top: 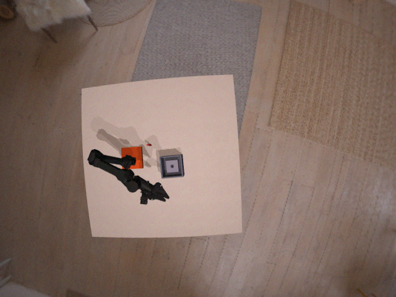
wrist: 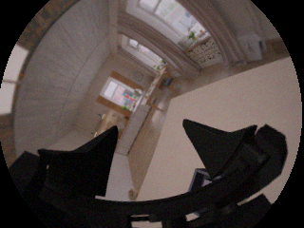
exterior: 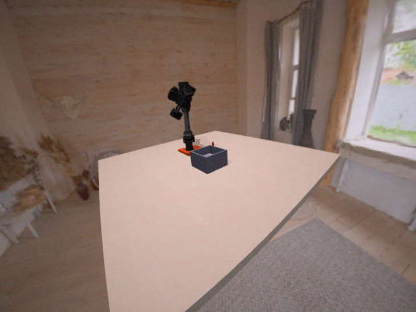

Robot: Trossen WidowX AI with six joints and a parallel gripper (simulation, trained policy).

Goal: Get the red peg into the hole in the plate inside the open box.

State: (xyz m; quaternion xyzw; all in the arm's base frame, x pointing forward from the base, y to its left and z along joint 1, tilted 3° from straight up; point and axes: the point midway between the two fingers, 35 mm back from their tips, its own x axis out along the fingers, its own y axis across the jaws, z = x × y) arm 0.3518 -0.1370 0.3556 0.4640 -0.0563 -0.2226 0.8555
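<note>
The red peg [top: 148, 145] [exterior: 212, 143] stands upright on the table, behind the box in the exterior view. The open dark grey-blue box [top: 182, 166] [exterior: 208, 164] [wrist: 194, 181] stands on the table. The light plate [top: 168, 170] at its bottom has a small dark hole near its middle, with nothing seen in it. My gripper [top: 167, 198] [wrist: 151, 125] is open and empty, its two black fingers wide apart in the wrist view. It is held high above the table, well away from the peg.
The arm rises from an orange base plate [top: 138, 153] [exterior: 182, 151] on the pale table [top: 204, 127] [exterior: 161, 208]. The base plate is near the peg and the box. The table's edges show in the top and exterior views. The arm's shadow falls around the peg.
</note>
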